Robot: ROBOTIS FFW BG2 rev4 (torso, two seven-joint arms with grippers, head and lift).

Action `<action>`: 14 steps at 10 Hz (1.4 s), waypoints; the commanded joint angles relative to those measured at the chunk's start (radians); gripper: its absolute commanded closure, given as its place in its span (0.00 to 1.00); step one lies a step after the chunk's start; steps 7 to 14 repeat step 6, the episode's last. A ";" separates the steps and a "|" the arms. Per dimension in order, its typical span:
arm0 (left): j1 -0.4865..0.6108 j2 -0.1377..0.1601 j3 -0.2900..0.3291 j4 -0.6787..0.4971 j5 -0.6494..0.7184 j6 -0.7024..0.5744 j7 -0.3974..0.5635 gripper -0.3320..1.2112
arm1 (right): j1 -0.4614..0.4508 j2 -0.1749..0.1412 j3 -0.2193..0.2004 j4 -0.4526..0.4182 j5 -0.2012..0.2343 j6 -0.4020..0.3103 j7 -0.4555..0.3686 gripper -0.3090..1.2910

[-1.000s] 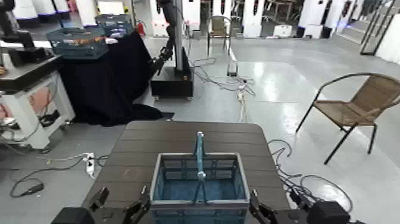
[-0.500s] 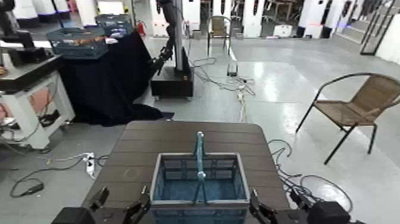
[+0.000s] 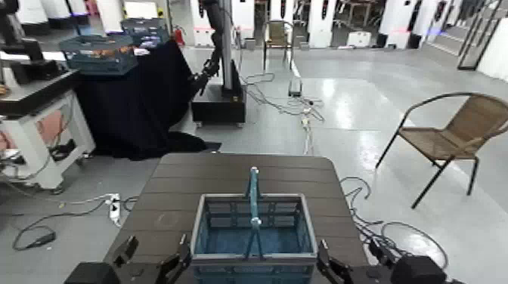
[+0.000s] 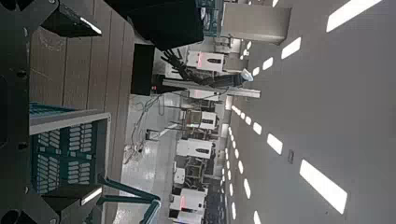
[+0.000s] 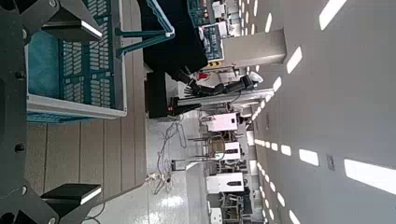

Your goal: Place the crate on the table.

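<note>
Crate: blue, upright, slotted; you are seeing the crate (image 3: 254, 268) sitting on the near part of the brown tabletop (image 3: 238, 170), apparently taking its support there.
Long axis: seemingly running left to right, though foreshortening is leaving some doubt; its handle bar (image 3: 255, 198) is standing over the middle and running near to far.
Left pincer: standing apart, clamped on nothing; your left pincer (image 3: 158, 246) is waiting by the crate's left wall, the crate lying to its right.
Right pincer: also spreading apart, holding nothing; your right pincer (image 3: 350, 249) is waiting by the right wall, the crate lying to its left.
Nearer arm: neither clearly; both are flanking the crate about equally, and you cannot tell whether either is touching it.
Crate interior: showing a bare floor, carrying nothing visible.
Far-left containers: a teal crate (image 3: 98, 66) is holding something orange-brown on the black-draped tabletop (image 3: 121, 113); another crate (image 3: 144, 30) is standing beyond.
Placement: looking all but complete; your next move is probably calling for drawing both arms outward without snagging the walls.
</note>
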 commanded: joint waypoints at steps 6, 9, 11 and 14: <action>-0.007 0.000 0.001 0.003 0.002 0.003 0.000 0.29 | -0.002 0.000 0.003 0.004 0.028 -0.017 -0.003 0.29; -0.007 0.000 0.001 0.003 0.002 0.003 0.000 0.29 | -0.002 0.000 0.003 0.004 0.028 -0.017 -0.003 0.29; -0.007 0.000 0.001 0.003 0.002 0.003 0.000 0.29 | -0.002 0.000 0.003 0.004 0.028 -0.017 -0.003 0.29; -0.007 0.000 0.001 0.003 0.002 0.003 0.000 0.29 | -0.002 0.000 0.003 0.004 0.028 -0.017 -0.003 0.29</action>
